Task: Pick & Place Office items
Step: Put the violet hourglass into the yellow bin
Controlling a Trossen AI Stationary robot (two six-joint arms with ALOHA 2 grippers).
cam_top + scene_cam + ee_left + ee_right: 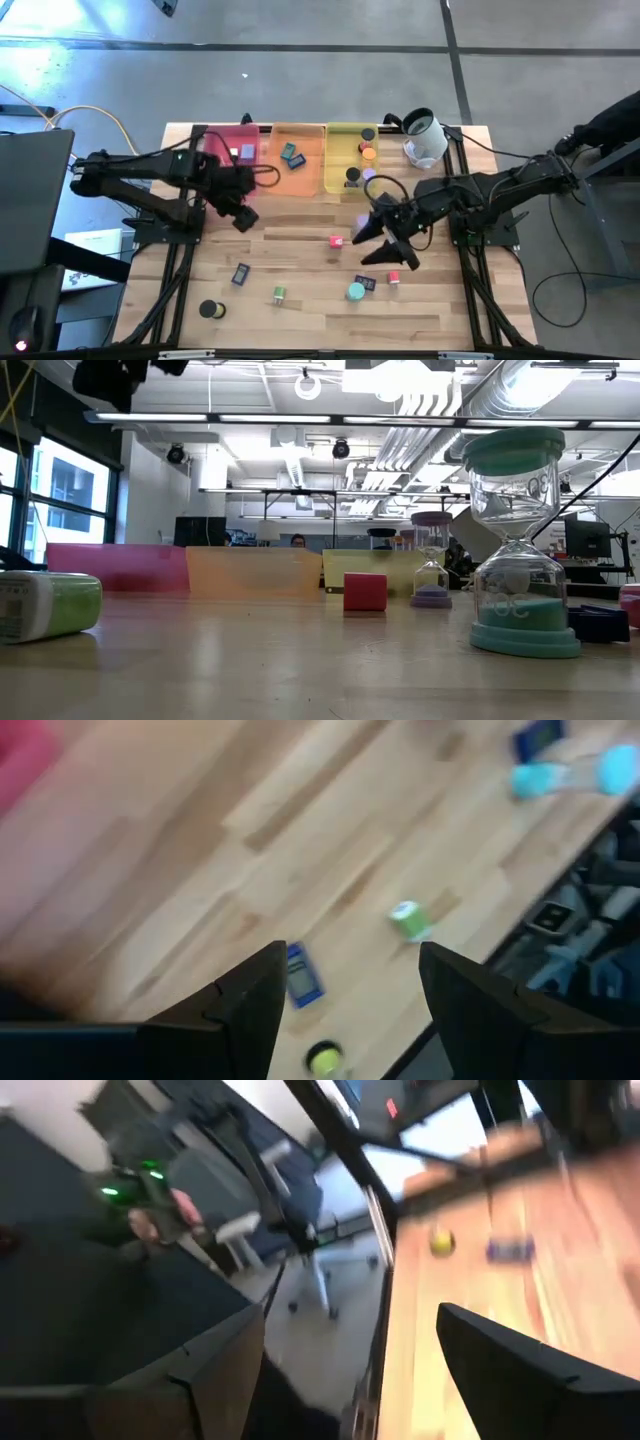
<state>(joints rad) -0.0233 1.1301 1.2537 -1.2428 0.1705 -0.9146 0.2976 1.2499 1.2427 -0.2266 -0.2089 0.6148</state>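
Office items lie scattered on the wooden table: a red cube (pixel 336 240), a dark blue rectangle (pixel 241 273), a green cylinder (pixel 279 294), a black-and-yellow cylinder (pixel 209 309), a teal hourglass (pixel 356 291) and a second red cube (pixel 394 279). My left gripper (pixel 243 218) hangs open above the table's left half, just in front of the pink tray (pixel 232 150). It points steeply down, with nothing between its fingers (pixel 350 955). My right gripper (pixel 372 245) hovers open right of the red cube, pointing almost level toward the table's left edge, and is empty (pixel 350 1315).
Pink, orange (pixel 297 155) and yellow (pixel 350 155) trays stand side by side along the far edge, each holding a few small pieces. A white rounded device (pixel 425 140) sits at the far right corner. In the low view a purple hourglass (pixel 432 565) stands behind the teal one (pixel 520 540).
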